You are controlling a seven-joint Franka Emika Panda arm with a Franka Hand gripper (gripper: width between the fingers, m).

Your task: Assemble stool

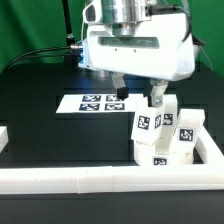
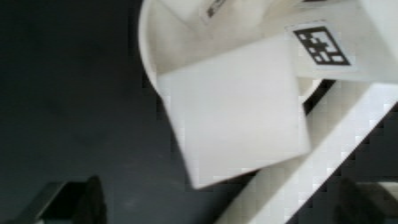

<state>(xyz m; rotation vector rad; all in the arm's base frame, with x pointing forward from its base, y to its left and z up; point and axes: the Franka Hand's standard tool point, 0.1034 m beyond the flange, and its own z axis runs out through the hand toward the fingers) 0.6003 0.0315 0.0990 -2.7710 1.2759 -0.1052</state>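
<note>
Spread wide, the hand [image 1: 137, 97] hangs under the white wrist housing [image 1: 135, 45] in the upper middle of the exterior view, its dark fingers [image 1: 156, 98] apart and pinching nothing. Just below, at lower right, the tagged stool legs [image 1: 160, 135] stand bunched in a round white holder, in the corner of the white border rails [image 1: 60, 180]. Behind them, toward the exterior view's left, lies the marker board [image 1: 92, 102]. The wrist view is dominated by one white leg [image 2: 231, 110], close up and tilted.
</note>
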